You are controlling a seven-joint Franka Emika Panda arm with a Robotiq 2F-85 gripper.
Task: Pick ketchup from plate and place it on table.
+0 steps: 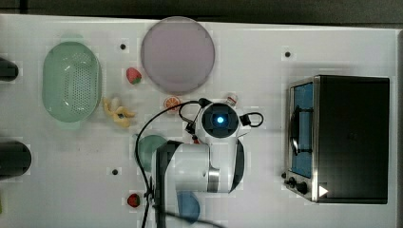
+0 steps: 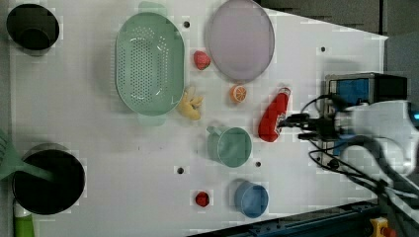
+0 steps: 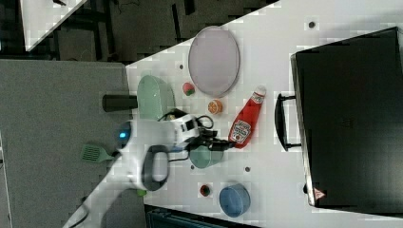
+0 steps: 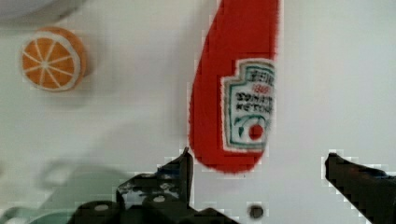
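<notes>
The ketchup (image 2: 273, 116) is a slim red bottle with a whitish cap, lying flat on the white table (image 2: 99, 148). It lies off the pale lilac plate (image 2: 240, 39), between the orange slice and the oven. The right view shows the ketchup (image 3: 244, 121) below the plate (image 3: 214, 61). In the top view the arm covers the bottle except its cap (image 1: 231, 99). My gripper (image 4: 259, 163) is open at the bottle's bottom end. In the wrist view the ketchup (image 4: 233, 93) reaches just between the fingertips, close to one finger (image 4: 184, 168). In the left view the gripper (image 2: 296, 126) sits beside the bottle's base.
An orange slice (image 2: 238, 93) lies near the bottle's cap, and a green mug (image 2: 230, 146) stands beside the gripper. A black toaster oven (image 1: 344, 137) is at the top view's right. There is also a green colander (image 2: 149, 64), a banana (image 2: 191, 104), strawberries (image 2: 201, 59) and a blue bowl (image 2: 251, 198).
</notes>
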